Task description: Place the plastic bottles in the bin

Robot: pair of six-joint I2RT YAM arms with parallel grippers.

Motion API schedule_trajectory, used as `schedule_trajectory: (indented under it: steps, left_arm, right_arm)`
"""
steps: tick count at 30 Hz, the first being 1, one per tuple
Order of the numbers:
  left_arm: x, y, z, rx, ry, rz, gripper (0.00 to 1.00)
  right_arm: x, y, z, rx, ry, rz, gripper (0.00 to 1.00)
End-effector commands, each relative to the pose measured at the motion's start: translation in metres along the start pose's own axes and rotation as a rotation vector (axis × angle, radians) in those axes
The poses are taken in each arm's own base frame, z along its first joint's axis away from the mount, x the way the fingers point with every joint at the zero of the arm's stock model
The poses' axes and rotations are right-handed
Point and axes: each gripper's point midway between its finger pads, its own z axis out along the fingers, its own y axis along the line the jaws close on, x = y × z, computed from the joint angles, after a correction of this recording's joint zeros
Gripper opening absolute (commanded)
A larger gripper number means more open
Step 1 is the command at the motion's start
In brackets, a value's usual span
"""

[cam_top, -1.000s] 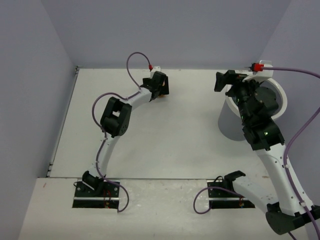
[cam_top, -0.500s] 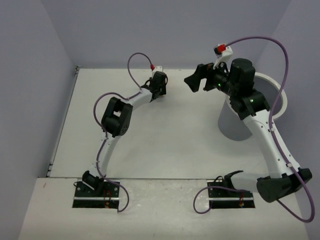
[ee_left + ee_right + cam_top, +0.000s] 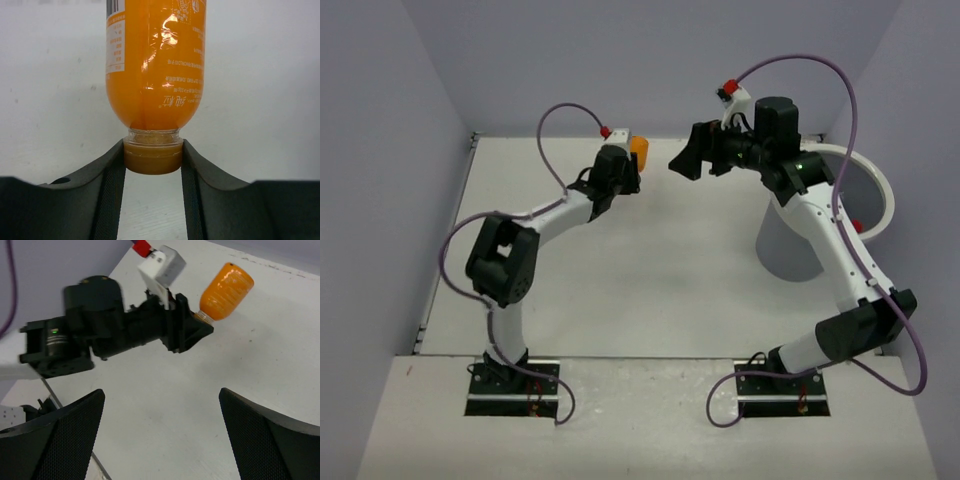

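Top external: left arm reaches to upper centre of frame. Left gripper [image 3: 626, 170] is clamped on the orange bottle [image 3: 639, 152], well apart from the bin [image 3: 885, 190] at the right edge. Right gripper [image 3: 685, 165] sits just right of the bottle, not touching it, jaws spread wide and holding nothing. Bin stands on the table [image 3: 650, 280] behind the right arm, partly hidden by it.

Left wrist: both fingers [image 3: 112, 170] pinch the bottle at its cap and neck; the body points away from the camera, label text visible.

Right wrist: left gripper and bottle at top of frame, bottle upper right of the gripper, cap end between its tips. Right fingers sit at the lower corners, far apart.
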Motion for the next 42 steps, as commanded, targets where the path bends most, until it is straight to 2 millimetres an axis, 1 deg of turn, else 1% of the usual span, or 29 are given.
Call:
schedule_trajectory:
  steps: [1,3,4,8,9,12,14,17,18,19,20,21,22,23,24,25,26,27,28,30,31,33,34,35,36,37,38,40,42]
  left_arm:
    - [-0.074,-0.051,-0.080,0.308,-0.253,0.044,0.00]
    - [-0.065,-0.064,-0.114,0.414,-0.268,0.064,0.00]
    - [-0.063,-0.077,-0.128,0.481,-0.285,0.080,0.00]
    - [-0.051,-0.104,-0.176,0.576,-0.318,0.133,0.00]
    - [-0.053,-0.106,-0.183,0.581,-0.329,0.139,0.00]
    - [-0.048,-0.122,-0.203,0.633,-0.326,0.157,0.00]
    - [-0.047,-0.128,-0.214,0.666,-0.329,0.158,0.00]
    - [-0.049,-0.135,-0.235,0.728,-0.359,0.151,0.00]
    - [-0.045,-0.135,-0.235,0.733,-0.354,0.154,0.00]
    - [-0.044,-0.133,-0.239,0.732,-0.360,0.158,0.00]
    - [-0.046,-0.133,-0.242,0.735,-0.369,0.157,0.00]
    - [-0.046,-0.127,-0.242,0.710,-0.374,0.143,0.00]
    - [-0.045,-0.124,-0.242,0.696,-0.372,0.138,0.00]
    - [-0.046,-0.123,-0.244,0.693,-0.374,0.136,0.07]
    - [-0.046,-0.122,-0.246,0.692,-0.372,0.134,0.29]
    - [-0.045,-0.122,-0.247,0.692,-0.370,0.133,0.51]
    - [-0.045,-0.121,-0.247,0.689,-0.366,0.129,0.88]
    - [-0.046,-0.120,-0.248,0.684,-0.367,0.124,0.99]
    - [-0.044,-0.116,-0.248,0.664,-0.353,0.116,1.00]
    - [-0.046,-0.105,-0.248,0.602,-0.352,0.094,1.00]
    - [-0.044,-0.096,-0.243,0.548,-0.342,0.080,1.00]
    - [-0.046,-0.077,-0.243,0.446,-0.339,0.024,1.00]
    - [-0.038,-0.055,-0.236,0.328,-0.308,0.005,1.00]
    - [-0.038,-0.044,-0.237,0.274,-0.305,-0.015,1.00]
    - [-0.037,-0.032,-0.239,0.217,-0.302,-0.034,1.00]
    - [-0.032,-0.013,-0.239,0.117,-0.281,-0.046,1.00]
    - [-0.029,0.005,-0.241,0.027,-0.269,-0.056,1.00]
    - [-0.033,0.028,-0.253,-0.094,-0.279,-0.092,1.00]
    - [-0.038,0.045,-0.263,-0.185,-0.289,-0.100,1.00]
  right_arm:
    - [-0.005,0.019,-0.001,-0.104,0.018,-0.015,0.99]
    - [-0.005,0.023,0.002,-0.135,0.019,-0.014,0.99]
    - [-0.003,0.024,0.004,-0.146,0.027,-0.009,0.99]
    - [-0.001,0.033,0.012,-0.190,0.046,0.011,0.99]
    - [-0.001,0.036,0.012,-0.207,0.047,0.010,0.99]
    - [0.002,0.062,0.011,-0.328,0.056,-0.013,0.99]
    - [0.004,0.067,0.014,-0.324,0.049,-0.028,0.99]
    - [0.004,0.068,0.015,-0.292,0.039,-0.039,0.99]
    - [0.003,0.068,0.015,-0.291,0.037,-0.038,0.98]
    - [0.004,0.069,0.014,-0.295,0.038,-0.037,0.94]
    - [0.004,0.070,0.014,-0.296,0.037,-0.038,0.93]
    - [0.004,0.073,0.010,-0.311,0.036,-0.040,0.74]
    - [0.005,0.078,0.008,-0.334,0.041,-0.044,0.50]
    - [0.005,0.080,0.003,-0.338,0.035,-0.045,0.39]
    - [0.005,0.081,0.001,-0.337,0.031,-0.044,0.25]
    - [0.006,0.081,0.000,-0.335,0.028,-0.044,0.11]
    - [0.004,0.083,-0.005,-0.333,0.019,-0.050,0.02]
    - [0.003,0.084,-0.008,-0.325,0.009,-0.055,0.00]
    - [0.002,0.084,-0.012,-0.315,-0.007,-0.069,0.00]
    - [0.000,0.073,-0.017,-0.235,-0.042,-0.080,0.00]
    - [-0.006,0.073,-0.025,-0.202,-0.076,-0.101,0.00]
    - [-0.016,0.037,-0.032,0.021,-0.171,-0.105,0.00]
    - [-0.027,0.029,-0.049,0.108,-0.239,-0.118,0.00]
    - [-0.034,0.002,-0.060,0.271,-0.300,-0.109,0.00]
    - [-0.039,-0.023,-0.075,0.430,-0.359,-0.098,0.01]
    - [-0.044,-0.038,-0.093,0.545,-0.407,-0.095,0.03]
    - [-0.047,-0.053,-0.111,0.658,-0.448,-0.086,0.04]
    - [-0.045,-0.084,-0.139,0.870,-0.491,-0.055,0.03]
    - [-0.045,-0.101,-0.158,0.975,-0.507,-0.044,0.01]
